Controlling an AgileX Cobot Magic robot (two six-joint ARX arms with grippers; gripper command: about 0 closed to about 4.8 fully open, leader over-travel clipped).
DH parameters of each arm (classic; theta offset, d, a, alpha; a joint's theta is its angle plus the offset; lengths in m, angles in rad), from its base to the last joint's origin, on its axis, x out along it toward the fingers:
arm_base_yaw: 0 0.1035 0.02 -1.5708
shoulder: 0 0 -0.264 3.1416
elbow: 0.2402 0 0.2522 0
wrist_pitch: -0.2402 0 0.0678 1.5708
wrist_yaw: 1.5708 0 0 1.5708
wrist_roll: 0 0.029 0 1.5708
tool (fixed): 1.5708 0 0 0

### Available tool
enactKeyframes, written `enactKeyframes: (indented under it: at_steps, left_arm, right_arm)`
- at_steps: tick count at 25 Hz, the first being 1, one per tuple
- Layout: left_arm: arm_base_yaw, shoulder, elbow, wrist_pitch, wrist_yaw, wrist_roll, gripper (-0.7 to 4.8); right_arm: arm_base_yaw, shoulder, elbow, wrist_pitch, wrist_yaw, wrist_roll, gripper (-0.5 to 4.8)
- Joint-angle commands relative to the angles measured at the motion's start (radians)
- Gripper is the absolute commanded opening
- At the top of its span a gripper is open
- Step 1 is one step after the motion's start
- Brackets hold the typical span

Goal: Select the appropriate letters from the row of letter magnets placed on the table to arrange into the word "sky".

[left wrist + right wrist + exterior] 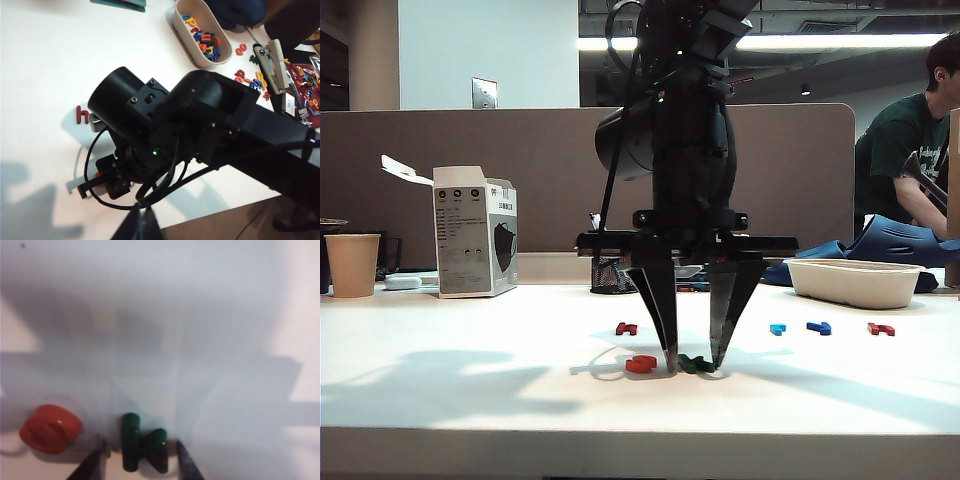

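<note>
Lying flat on the white table [440, 400], green K [143, 447] just beside the orange-red S [50, 429]. Straddling the K, right gripper [140, 456], fingers spread, tips apart from it. Left gripper shut, empty.

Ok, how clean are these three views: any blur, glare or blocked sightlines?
Exterior view: sharp, backlit, long shadows across the white desk top. Left wrist view: the black arm blocks about a third of the frame. Right wrist view: hazy and washed out, yet the dark green plastic K between the right gripper fingers stays readable.
</note>
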Motion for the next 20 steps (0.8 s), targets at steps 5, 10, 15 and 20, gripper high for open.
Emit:
enactKeyframes:
  at_steps: [5, 10, 15, 20]
  left_arm:
    - [0.002, -0.003, 0.003, 0.006, -0.004, -0.003, -0.05]
    - [0.002, -0.003, 0.003, 0.006, -0.004, -0.003, -0.05]
    - [0.002, -0.003, 0.003, 0.006, -0.004, -0.003, -0.05]
    - [0.002, -0.003, 0.003, 0.006, -0.004, -0.003, -0.05]
  right_arm:
    - [-0.002, -0.032, -0.004, -0.002, 0.015, -0.002, 1.81]
    - [0.000, -0.057, -0.003, 0.000, 0.015, -0.009, 1.81]
    - [-0.016, -0.075, -0.002, 0.020, 0.045, -0.028, 1.81]
    - [-0.084, -0.091, -0.002, 0.026, 0.065, -0.063, 1.80]
